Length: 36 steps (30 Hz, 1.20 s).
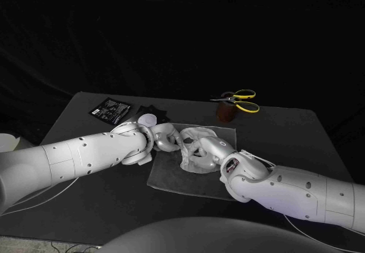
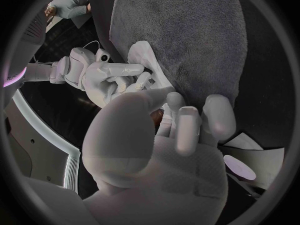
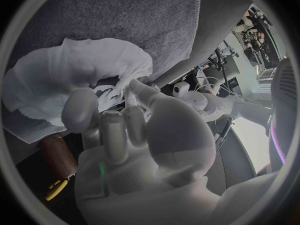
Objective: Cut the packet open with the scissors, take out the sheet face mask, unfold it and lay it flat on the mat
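Note:
The white sheet face mask [image 1: 196, 138] lies crumpled, partly folded, over the far part of the grey mat [image 1: 171, 179]. My left hand [image 1: 164, 138] pinches its left edge; in the left wrist view the mask [image 2: 145, 55] runs down to my left fingertips [image 2: 174, 101]. My right hand [image 1: 202, 152] grips the mask from the near side, its fingers [image 3: 139, 87] on the bunched mask [image 3: 81, 70]. The yellow-handled scissors [image 1: 241, 100] lie across the top of a brown holder [image 1: 226, 112] at the back. A black packet [image 1: 111, 109] lies at the far left.
A round white disc lies beyond my left wrist, between the black packet and the mat. The brown holder [image 3: 56, 152] stands close behind the mat's far right corner. Bare dark table [image 1: 296, 137] stretches to the right of the mat.

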Available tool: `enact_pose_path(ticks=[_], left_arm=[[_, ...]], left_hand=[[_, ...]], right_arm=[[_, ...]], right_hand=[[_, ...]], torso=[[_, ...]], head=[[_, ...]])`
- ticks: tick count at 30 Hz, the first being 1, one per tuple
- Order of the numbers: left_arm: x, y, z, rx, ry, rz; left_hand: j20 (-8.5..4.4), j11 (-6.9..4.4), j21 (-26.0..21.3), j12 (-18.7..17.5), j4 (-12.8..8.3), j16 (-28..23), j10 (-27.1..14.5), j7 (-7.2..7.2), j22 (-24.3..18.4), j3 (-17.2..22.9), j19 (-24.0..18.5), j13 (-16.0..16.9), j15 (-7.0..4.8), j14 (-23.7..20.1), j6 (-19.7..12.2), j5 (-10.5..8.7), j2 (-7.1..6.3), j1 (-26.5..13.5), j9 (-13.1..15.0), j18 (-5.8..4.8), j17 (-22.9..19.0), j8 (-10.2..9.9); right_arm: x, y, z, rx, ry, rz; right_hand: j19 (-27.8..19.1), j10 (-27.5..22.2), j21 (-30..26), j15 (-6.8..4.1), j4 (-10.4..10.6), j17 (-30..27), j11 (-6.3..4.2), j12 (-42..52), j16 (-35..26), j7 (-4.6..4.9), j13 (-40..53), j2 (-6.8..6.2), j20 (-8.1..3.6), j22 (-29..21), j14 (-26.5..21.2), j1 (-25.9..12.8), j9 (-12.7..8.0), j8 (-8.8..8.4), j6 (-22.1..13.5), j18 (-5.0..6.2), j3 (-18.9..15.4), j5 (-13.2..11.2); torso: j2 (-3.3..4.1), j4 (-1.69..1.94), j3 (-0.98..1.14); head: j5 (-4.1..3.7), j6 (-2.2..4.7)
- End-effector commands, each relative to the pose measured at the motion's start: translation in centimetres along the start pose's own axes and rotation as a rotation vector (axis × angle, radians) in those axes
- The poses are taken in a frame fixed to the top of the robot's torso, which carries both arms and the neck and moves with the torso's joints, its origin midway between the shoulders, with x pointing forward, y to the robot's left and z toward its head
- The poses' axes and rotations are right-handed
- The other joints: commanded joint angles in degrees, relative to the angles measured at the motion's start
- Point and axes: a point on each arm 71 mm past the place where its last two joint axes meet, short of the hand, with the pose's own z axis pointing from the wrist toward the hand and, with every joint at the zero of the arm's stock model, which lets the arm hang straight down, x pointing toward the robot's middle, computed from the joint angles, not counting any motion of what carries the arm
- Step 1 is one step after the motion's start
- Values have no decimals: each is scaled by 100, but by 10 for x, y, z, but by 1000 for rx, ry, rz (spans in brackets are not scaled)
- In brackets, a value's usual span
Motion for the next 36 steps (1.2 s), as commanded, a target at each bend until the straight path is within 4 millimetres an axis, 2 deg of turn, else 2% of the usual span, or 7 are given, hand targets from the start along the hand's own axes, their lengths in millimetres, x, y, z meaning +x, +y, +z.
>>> enact_pose_path(ticks=[1, 12, 16, 19, 20, 24, 36], left_arm=[[3, 0, 0, -3, 22, -3], [4, -2, 1, 0, 27, -4], [4, -2, 1, 0, 29, -6], [4, -2, 1, 0, 29, -6], [4, -3, 1, 0, 29, -6], [4, -3, 1, 0, 30, -6], [5, -4, 2, 1, 32, -6]], left_hand=[[40, 4, -17, 25, -12, 33, 42, 21, 7, -28, -13, 5, 29, 199, -4, 23, 16, 53, -8, 37, 341, -30], [40, 5, -20, 31, -14, 31, 46, 21, 3, -29, -16, 12, 29, 197, -3, 23, 17, 56, -9, 38, 335, -32], [40, 5, -20, 31, -14, 31, 46, 21, 3, -29, -16, 12, 29, 197, -3, 23, 17, 56, -9, 38, 335, -32], [40, 5, -20, 31, -14, 31, 46, 21, 3, -29, -16, 12, 29, 197, -3, 23, 17, 56, -9, 38, 335, -32], [40, 5, -20, 31, -14, 31, 46, 21, 3, -29, -16, 12, 29, 197, -3, 23, 17, 56, -9, 38, 335, -32], [41, 6, -14, 50, -16, 33, 57, 23, 11, -33, -11, 38, 30, 198, 1, 23, 23, 66, -14, 36, 339, -38], [41, 6, -14, 50, -16, 33, 57, 23, 11, -33, -11, 38, 30, 198, 1, 23, 23, 66, -14, 36, 339, -38]], right_arm=[[-3, 3, 3, -15, -48, 14], [-2, 0, 19, 3, -56, -13], [-1, 1, 24, 1, -42, -24], [1, 3, 26, -10, -24, -30], [2, 3, 27, -12, -20, -30], [4, 6, 28, -24, -3, -34], [6, 4, 30, -16, 18, -48]], right_hand=[[26, 38, 21, 16, 19, 990, 38, 26, 40, -7, 645, 79, 3, 761, 497, 0, -3, -32, 49, 39, 59, -24], [26, 46, 14, 22, 25, 991, 50, 31, 41, 11, 652, 56, 4, 760, 497, -10, -14, -74, 1, 39, 138, -80], [22, 46, 8, 38, -4, 983, 70, 31, 37, 34, 654, -81, 13, 759, 495, -41, -28, -112, -27, 38, 131, -96], [-1, 28, -49, 59, -74, 952, 96, 4, 21, 67, 637, -281, 27, 745, 488, -52, -53, -172, -75, 46, 82, -91], [-1, 28, -49, 59, -74, 952, 96, 4, 21, 67, 637, -281, 27, 745, 488, -52, -53, -172, -75, 46, 82, -91], [-20, 15, -88, 87, -101, 935, 129, -12, 12, 102, 628, -454, 49, 735, 482, -100, -85, -246, -119, 50, -7, -74], [-27, 11, -105, 94, -80, 927, 134, -18, 8, 103, 624, -484, 58, 731, 480, -134, -90, -256, -99, 53, -51, -88]], torso=[[2, 7, -4], [2, 9, -6], [2, 0, -4], [3, 1, -3], [2, 2, -5], [3, 0, 1], [2, -2, -1]], head=[[-2, 0], [-3, 0], [6, 0], [15, 0], [16, 0], [22, 0], [30, 0]])
